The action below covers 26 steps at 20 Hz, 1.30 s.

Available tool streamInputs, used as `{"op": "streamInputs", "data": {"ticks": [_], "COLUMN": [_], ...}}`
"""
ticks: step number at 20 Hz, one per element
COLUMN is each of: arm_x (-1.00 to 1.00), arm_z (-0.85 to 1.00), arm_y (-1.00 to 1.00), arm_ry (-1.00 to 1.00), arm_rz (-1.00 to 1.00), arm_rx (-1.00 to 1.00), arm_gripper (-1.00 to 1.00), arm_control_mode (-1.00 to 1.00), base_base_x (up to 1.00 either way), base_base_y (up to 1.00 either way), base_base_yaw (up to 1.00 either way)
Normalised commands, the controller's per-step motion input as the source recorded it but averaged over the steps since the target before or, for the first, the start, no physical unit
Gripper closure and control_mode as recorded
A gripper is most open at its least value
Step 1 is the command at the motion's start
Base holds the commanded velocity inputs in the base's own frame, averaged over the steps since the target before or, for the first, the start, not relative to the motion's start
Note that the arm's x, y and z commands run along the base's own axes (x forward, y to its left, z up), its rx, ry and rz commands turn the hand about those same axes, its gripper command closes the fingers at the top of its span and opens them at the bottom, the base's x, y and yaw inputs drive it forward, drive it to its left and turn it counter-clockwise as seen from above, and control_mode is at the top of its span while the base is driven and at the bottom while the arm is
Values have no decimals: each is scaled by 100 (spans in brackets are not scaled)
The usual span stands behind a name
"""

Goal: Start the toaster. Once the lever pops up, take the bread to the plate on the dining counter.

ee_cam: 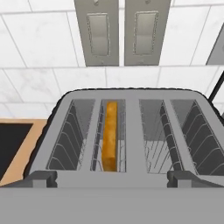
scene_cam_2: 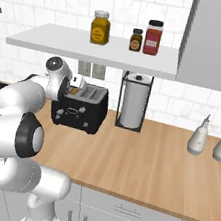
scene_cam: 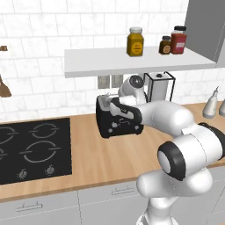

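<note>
I count one golden-brown slice of bread [ee_cam: 110, 135] standing on edge in the second of four wire-lined slots of the one boxy black toaster [scene_cam_2: 80, 109], which sits on the wooden bench [scene_cam_2: 150, 157]. My tool [ee_cam: 111, 177] hovers right above the slots, fingers spread wide and grasping nothing. At twelve o'clock two grey wall plates [ee_cam: 121, 31] sit on white tile; at three o'clock stands one paper-towel roll [scene_cam_2: 134, 106], three jars [scene_cam_2: 100, 28] on the shelf [scene_cam_2: 92, 49] above.

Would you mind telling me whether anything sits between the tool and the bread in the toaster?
Nothing visible does. The open tool hangs just above the toaster, and the bread stands on edge in the second slot from the left in the hand view, uncovered from above; only the slot's wire guides flank it.
</note>
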Motion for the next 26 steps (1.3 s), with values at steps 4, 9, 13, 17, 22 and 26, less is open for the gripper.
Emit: {"op": "streamInputs", "data": {"ticks": [4, 9, 13, 17, 22, 26], "arm_x": [0, 0, 0, 0, 0, 0], "arm_z": [-5, -5, -5, -4, -2, -2], "arm_y": [0, 0, 0, 0, 0, 0], "arm_ry": [0, 0, 0, 0, 0, 0], "arm_rz": [0, 0, 0, 0, 0, 0], "arm_rx": [-1, -1, -1, 0, 0, -1], "arm_gripper": [-100, -100, -100, -100, -100, -100], "arm_control_mode": [-100, -100, -100, -100, -100, -100], "base_base_x": [0, 0, 0, 0, 0, 0], "base_base_y": [0, 0, 0, 0, 0, 0], "base_base_yaw": [0, 0, 0, 0, 0, 0]}}
